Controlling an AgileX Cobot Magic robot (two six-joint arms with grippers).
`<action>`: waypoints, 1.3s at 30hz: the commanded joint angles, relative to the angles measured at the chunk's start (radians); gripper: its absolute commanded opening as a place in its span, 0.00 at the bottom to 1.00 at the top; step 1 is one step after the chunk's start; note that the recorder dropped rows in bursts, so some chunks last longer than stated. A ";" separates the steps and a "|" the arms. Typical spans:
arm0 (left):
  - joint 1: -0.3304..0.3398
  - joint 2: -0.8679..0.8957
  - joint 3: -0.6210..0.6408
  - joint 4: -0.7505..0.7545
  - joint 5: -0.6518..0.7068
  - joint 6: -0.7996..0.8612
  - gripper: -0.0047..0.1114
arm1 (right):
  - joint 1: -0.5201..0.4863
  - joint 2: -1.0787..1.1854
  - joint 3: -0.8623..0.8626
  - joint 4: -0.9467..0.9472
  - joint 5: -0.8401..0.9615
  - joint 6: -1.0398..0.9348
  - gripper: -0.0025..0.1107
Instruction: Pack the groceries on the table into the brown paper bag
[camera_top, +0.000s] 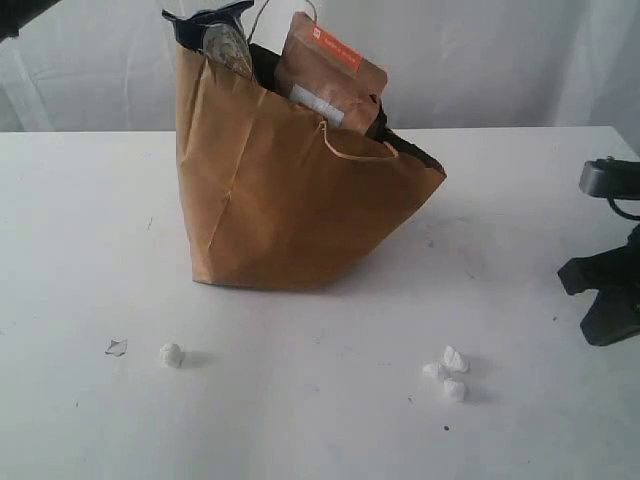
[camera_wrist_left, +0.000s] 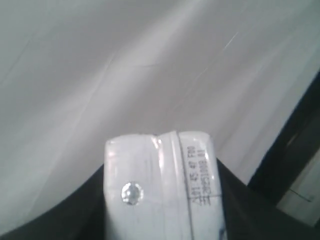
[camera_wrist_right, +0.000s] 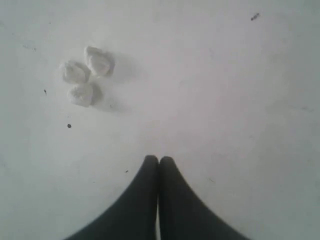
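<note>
Brown paper bag (camera_top: 280, 200), creased kraft with pale cord handles, slumps on the smooth white table (camera_top: 320, 430). A matte brown white-square pouch (camera_top: 335, 70) pokes from its mouth. The left gripper (camera_wrist_left: 162, 220) clamps a glossy, boxy small white carton (camera_wrist_left: 155, 170) between black fingers. The right gripper (camera_wrist_right: 159, 162), tips pressed together, hangs above the table near three crumpled white lumps (camera_wrist_right: 85, 75).

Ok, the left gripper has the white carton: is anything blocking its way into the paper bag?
Partly. The brown pouch sticks up out of the mouth of the brown paper bag and a dark-topped packet fills its left corner. The small white carton would need the gap between them; its width is unclear.
</note>
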 joint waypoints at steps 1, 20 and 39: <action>0.092 0.048 -0.007 0.266 -0.323 -0.091 0.04 | 0.000 -0.008 -0.015 0.027 0.003 -0.063 0.02; 0.026 0.124 -0.007 0.526 -0.323 -0.051 0.04 | 0.003 -0.002 -0.283 0.815 -0.139 -0.577 0.03; -0.067 0.163 -0.007 0.425 -0.257 0.150 0.04 | 0.163 0.059 -0.301 0.874 -0.274 -0.759 0.17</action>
